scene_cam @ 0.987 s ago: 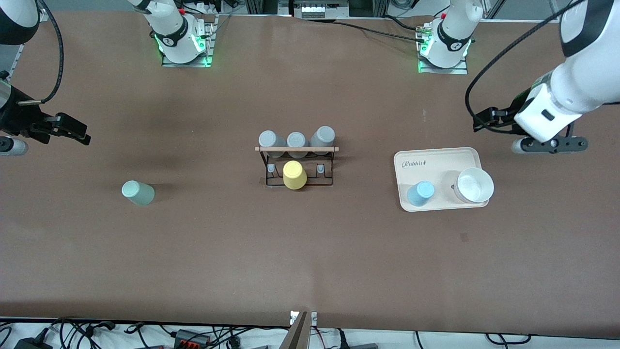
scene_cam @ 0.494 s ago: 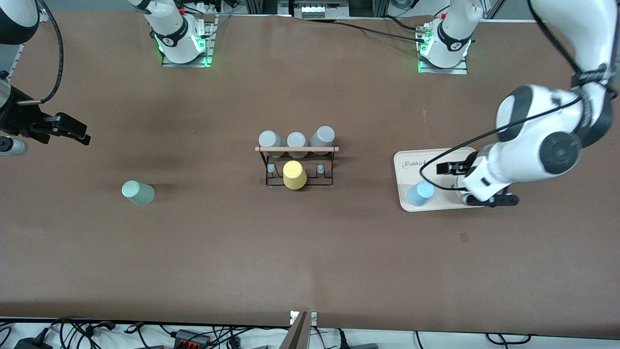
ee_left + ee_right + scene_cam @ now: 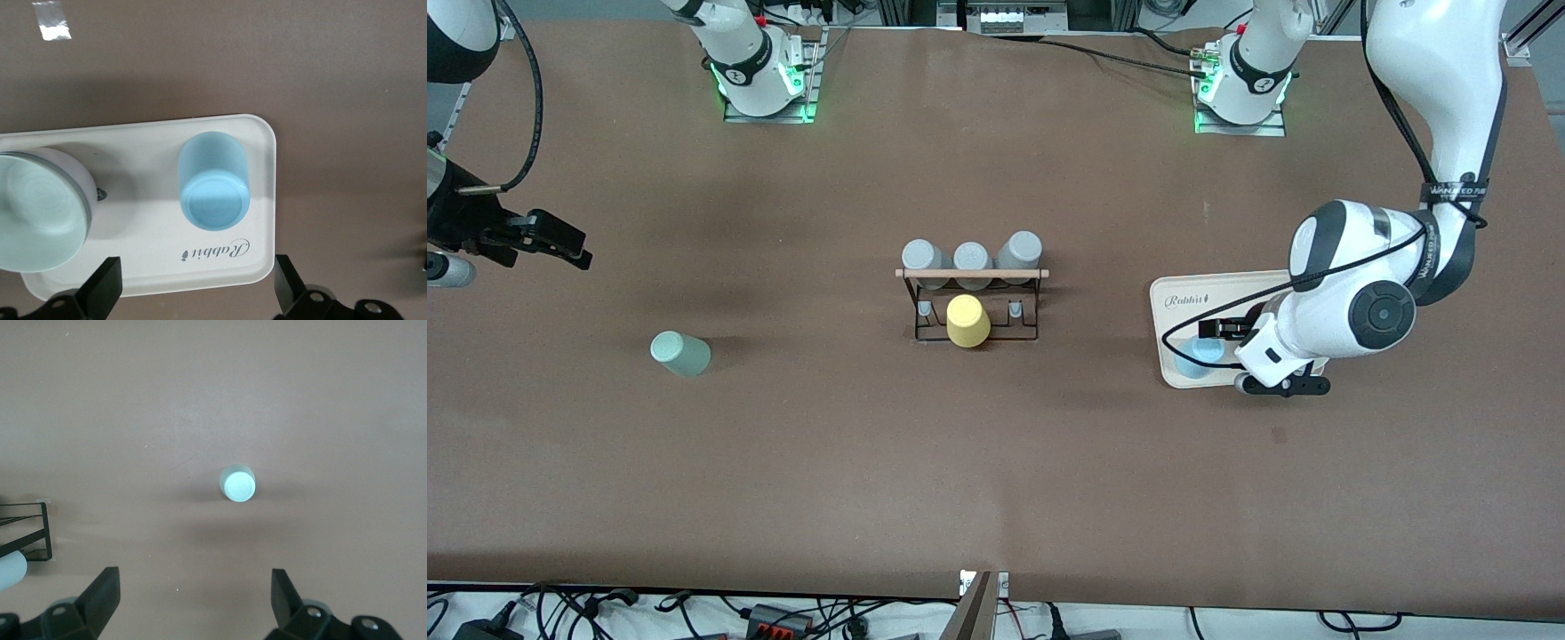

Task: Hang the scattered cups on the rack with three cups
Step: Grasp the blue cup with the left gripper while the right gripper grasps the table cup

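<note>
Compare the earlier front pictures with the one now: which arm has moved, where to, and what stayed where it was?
The left arm swung in from its end of the table, and its gripper now hangs open over the tray, above the blue cup. Nothing has been grasped. The right gripper waits as before. The mint cup, the rack, the yellow cup and the grey cups kept their places.

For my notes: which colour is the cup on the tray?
Light blue cup; the left wrist view shows it best.

Even, soft overhead light; faint glare streaks on the table (image 3: 996, 107). Soft shadows beside the mint cup (image 3: 680, 353) and rack (image 3: 971, 302). All views sharp.
</note>
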You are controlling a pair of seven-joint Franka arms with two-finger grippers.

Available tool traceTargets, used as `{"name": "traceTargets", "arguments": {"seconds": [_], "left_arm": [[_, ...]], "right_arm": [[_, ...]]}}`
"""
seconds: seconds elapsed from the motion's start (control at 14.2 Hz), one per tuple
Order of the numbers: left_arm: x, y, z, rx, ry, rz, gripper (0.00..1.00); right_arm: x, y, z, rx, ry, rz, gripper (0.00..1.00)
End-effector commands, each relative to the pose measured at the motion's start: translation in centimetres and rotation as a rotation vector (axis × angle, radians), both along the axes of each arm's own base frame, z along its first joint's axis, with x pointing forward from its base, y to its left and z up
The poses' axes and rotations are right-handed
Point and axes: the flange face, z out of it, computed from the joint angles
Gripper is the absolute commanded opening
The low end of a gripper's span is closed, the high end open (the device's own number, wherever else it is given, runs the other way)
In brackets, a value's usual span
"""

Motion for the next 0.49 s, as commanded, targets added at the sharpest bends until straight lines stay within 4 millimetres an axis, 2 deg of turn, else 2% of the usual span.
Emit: {"name": "traceTargets", "arguments": {"seconds": [0.0,0.14,0.42], "left_arm": [[-0.8,-1.6,-2.8,0.010,-0.026,-0.023,1.00],[-1.0,-1.5,-4.5,0.006,-0.054,-0.023,1.00],[-0.7,-1.6,-6.5,0.024,-0.067,-0.044,1.00]], "right_arm": [[0.1,0.2,-0.8,0.002,0.012,-0.010,1.00],[0.3,0.2,-2.0,0.002,0.032,-0.007,1.00],[1.9,-0.8,-7.6,0.004,0.108,-0.009,1.00]]}}
